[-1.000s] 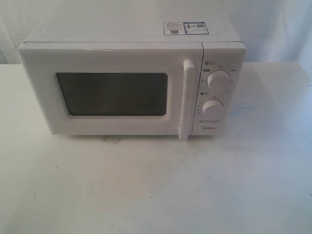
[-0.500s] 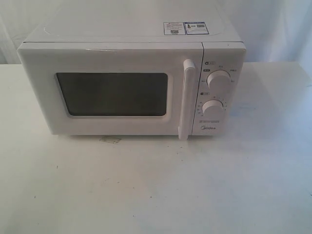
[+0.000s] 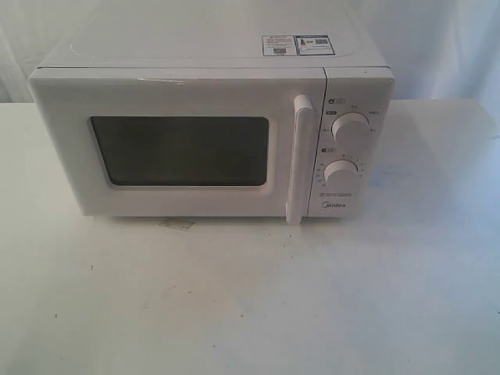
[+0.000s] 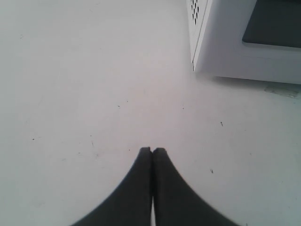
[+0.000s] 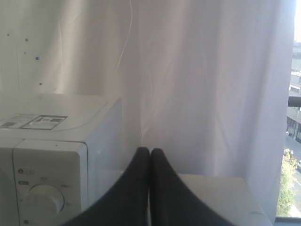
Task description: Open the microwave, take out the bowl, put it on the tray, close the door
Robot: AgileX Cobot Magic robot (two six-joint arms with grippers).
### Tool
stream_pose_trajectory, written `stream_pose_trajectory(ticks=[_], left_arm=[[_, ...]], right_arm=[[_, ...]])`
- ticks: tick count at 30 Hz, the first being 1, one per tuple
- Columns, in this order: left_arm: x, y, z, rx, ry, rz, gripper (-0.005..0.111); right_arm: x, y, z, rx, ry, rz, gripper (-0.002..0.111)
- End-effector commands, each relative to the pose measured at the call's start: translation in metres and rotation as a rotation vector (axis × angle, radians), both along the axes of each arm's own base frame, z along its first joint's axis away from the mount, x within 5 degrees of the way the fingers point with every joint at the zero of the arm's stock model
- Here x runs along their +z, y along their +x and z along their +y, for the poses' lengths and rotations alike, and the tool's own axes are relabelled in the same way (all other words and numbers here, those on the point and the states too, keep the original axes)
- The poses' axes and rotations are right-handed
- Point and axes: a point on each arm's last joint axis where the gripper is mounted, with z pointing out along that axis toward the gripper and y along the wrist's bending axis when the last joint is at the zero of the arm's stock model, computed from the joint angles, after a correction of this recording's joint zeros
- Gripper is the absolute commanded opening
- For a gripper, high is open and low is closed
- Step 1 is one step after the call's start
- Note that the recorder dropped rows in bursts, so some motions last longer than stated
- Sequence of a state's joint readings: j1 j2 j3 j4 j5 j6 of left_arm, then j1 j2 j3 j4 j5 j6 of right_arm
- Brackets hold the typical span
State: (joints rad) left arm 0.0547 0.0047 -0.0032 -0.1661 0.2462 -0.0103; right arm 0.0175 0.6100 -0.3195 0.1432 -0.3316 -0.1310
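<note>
The white microwave stands on the white table in the exterior view. Its door, with a dark window and a tall white bar handle, is closed. The bowl and the tray are out of view. Neither arm shows in the exterior view. My left gripper is shut with nothing in it, over the table off the microwave's left front corner. My right gripper is shut and empty, beside the microwave's right side at about the height of its top.
Two round knobs sit on the control panel right of the handle. A white curtain hangs behind the table. The table's surface stretches in front of the microwave, with a small scuff mark near the door's base.
</note>
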Motion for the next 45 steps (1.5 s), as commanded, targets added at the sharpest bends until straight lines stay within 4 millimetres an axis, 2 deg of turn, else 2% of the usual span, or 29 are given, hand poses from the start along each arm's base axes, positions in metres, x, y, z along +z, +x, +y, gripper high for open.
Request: stream_pose_trajectory(ticks=[1,7,12,17,22,24,27,30,33,35,40,45], left_arm=[[-0.001,0.000,0.000,0.000,-0.006,-0.001,0.000],[-0.001,0.000,0.000,0.000,-0.006,-0.001,0.000],[-0.001,0.000,0.000,0.000,-0.006,-0.001,0.000],[-0.001,0.000,0.000,0.000,-0.006,-0.001,0.000],[-0.001,0.000,0.000,0.000,-0.006,-0.001,0.000],[-0.001,0.000,0.000,0.000,-0.006,-0.001,0.000],[-0.001,0.000,0.000,0.000,-0.006,-0.001,0.000],[-0.001,0.000,0.000,0.000,-0.006,-0.001,0.000],[-0.001,0.000,0.000,0.000,-0.006,-0.001,0.000],[-0.001,0.000,0.000,0.000,-0.006,-0.001,0.000],[-0.001,0.000,0.000,0.000,-0.006,-0.001,0.000],[-0.001,0.000,0.000,0.000,-0.006,-0.001,0.000]], right_arm=[[-0.012,0.019,0.000,-0.005,-0.004,0.093,0.000],[-0.037,0.055,0.001,0.004,-0.004,0.319,0.000],[-0.041,0.086,0.002,0.017,-0.003,0.459,0.000],[-0.046,0.103,0.005,0.047,-0.039,0.617,0.000],[-0.042,0.111,0.008,0.095,-0.083,0.796,0.000],[-0.036,0.113,0.015,0.157,-0.115,0.839,0.000],[-0.033,0.113,0.028,0.343,-0.221,0.915,0.000],[-0.036,0.113,0.039,0.528,-0.327,0.919,0.000],[-0.042,0.119,0.048,0.622,-0.310,0.874,0.000],[-0.050,0.121,0.053,0.724,-0.364,0.858,0.000],[-0.065,0.115,0.062,0.957,-0.461,0.902,0.000],[-0.068,0.110,0.065,1.032,-0.450,0.932,0.000]])
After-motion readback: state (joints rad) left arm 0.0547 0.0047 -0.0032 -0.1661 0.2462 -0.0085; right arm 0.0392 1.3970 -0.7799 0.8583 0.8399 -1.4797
